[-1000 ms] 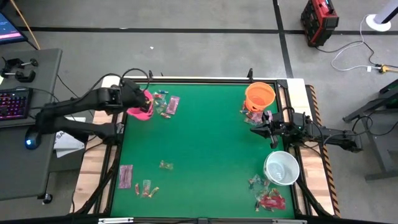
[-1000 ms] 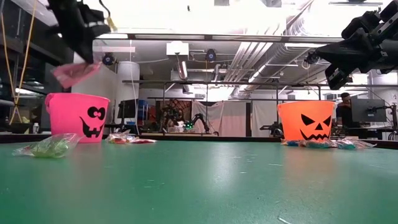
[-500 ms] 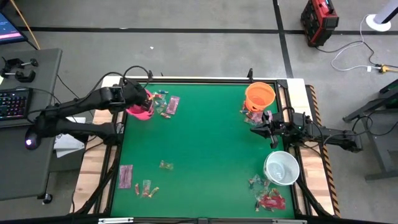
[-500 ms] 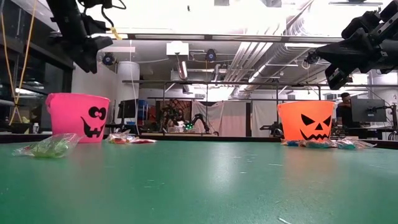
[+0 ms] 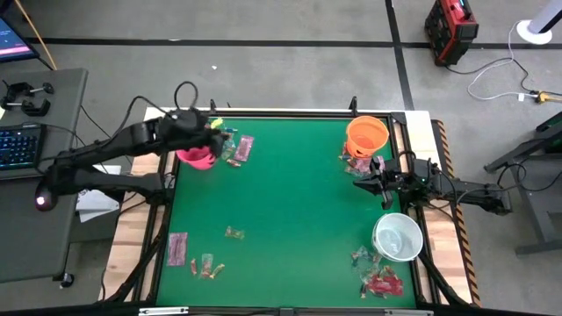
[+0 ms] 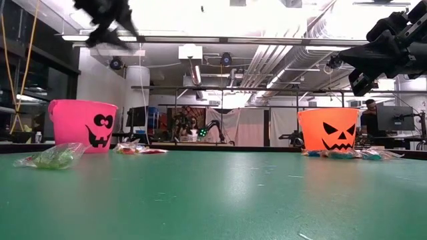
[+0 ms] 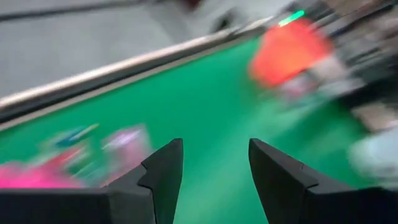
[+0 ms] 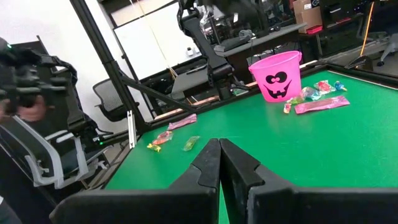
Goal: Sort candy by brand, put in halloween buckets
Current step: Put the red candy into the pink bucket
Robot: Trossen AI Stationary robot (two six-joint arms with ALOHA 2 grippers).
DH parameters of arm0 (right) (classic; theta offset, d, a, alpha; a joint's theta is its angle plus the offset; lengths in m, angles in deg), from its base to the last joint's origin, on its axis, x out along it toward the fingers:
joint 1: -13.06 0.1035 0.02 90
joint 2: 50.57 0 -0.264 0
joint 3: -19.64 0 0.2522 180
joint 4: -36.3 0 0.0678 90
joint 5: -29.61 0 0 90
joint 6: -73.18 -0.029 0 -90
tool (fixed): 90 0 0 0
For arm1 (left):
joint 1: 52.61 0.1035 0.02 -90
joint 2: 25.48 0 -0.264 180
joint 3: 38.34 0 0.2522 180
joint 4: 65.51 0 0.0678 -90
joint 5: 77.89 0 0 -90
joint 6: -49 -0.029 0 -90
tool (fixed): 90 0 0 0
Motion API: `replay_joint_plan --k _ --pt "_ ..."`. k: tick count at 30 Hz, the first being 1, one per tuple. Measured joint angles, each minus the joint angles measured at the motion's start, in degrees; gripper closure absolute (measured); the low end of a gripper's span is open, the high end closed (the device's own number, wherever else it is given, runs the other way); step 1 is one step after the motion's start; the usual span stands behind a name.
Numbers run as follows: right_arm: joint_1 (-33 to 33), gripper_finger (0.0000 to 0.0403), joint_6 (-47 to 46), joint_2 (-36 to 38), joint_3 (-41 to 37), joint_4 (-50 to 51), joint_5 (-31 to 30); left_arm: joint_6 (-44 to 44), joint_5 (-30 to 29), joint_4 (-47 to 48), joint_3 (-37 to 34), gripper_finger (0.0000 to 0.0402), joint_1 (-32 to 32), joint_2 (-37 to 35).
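Left gripper: released, fingers apart with nothing between them; raised above the pink bucket, over its rim on the side facing the orange bucket.
Left gripper, overhead position: at the end of the left arm, which reaches in over the bench's left edge.
Right gripper: clenched, fingers pressed together, holding nothing; raised off the bench between the orange bucket and the white bucket.
Right gripper, overhead position: well apart from the pink bucket, on the opposite side of the bench.
Pink bucket: landmark; upright at the far left corner of the bench, black face printed on its wall.
Pink bucket, level view: standing on the green surface.
Candy beside pink bucket: several wrapped pieces lying on the bench just beside the bucket, toward the orange bucket; one is a long pink wrapper.
Candy toward the near left corner: one pink wrapper and a few small pieces, well apart from the pink bucket.
Single candy: alone in the left part of the bench, just beyond the candy toward the near left corner.
Orange bucket: upright at the far right corner, across the bench from the pink bucket; candy lies at its base.
White bucket: upright at the right edge, well apart from the pink bucket; red and mixed candy lies near it.
Bench: green top.
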Motion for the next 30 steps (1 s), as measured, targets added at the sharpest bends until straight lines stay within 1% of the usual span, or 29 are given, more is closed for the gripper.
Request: replay_joint_plan --k 5,8,9,11,12,14,15,17,19,22,25,27,30 --pt "0.0 0.0402 0.01 0.0 0.01 0.0 -0.01 1.22 7.8 -22.06 0.07 0.0228 -3.18 1.24" --pt "0.0 0.0402 -0.03 0.0 0.01 -0.7 -1.19 1.7 9.21 -31.89 0.07 0.0228 -5.33 2.63" --pt "0.0 0.0402 -1.35 0.0 0.0 -1.88 -2.74 1.72 9.19 -34.18 0.07 0.0228 -5.97 3.1" --pt "0.0 0.0402 -10.77 0.02 -0.01 -6.53 -6.25 2.59 9.15 -37.31 0.07 0.0228 -6.95 3.7" --pt "0.0 0.0402 -16.47 -0.03 -0.01 -9.79 -9.25 3.44 8.99 -38.18 0.07 0.0228 -7.33 3.92" --pt "0.0 0.0402 -27.88 -0.2 0.0 -15.7 -17.07 4.22 7.96 -38.53 0.07 0.0228 -8.08 4.34" --pt "0.0 0.0402 -32.14 -0.2 0.01 -17.6 -21.23 4.47 6.96 -38.27 0.07 0.0228 -8.35 4.57" --pt "-0.02 0.0402 -36.26 -0.73 -0.01 -21.44 -27.42 4.54 4.26 -38.15 0.07 0.0228 -8.65 5.26" --pt "0.0 0.0402 -37.41 -2.53 0.19 -27.14 -28.24 4.2 1.58 -38.31 0.07 0.0228 -8.5 6.16" --pt "0.03 0.0402 -34.23 -8.32 4.35 -32.99 -25.03 3.29 -0.21 -38.36 0.05 0.0228 -6.99 7.43" --pt "0.03 0.0402 -27.88 -17.46 12.71 -31.87 -23.95 2.92 1.94 -38.3 0.04 0.0228 -4.26 8.19" --pt "0.0 0.0402 -23.0 -25.76 19.73 -27.23 -23.57 2.38 5.21 -38.28 0.04 0.0228 -2.0 8.31" --pt "-1.62 0.0402 -18.67 -38.82 31.31 -14.44 -23.3 1.11 10.77 -37.72 0.04 0.0228 1.34 8.19"
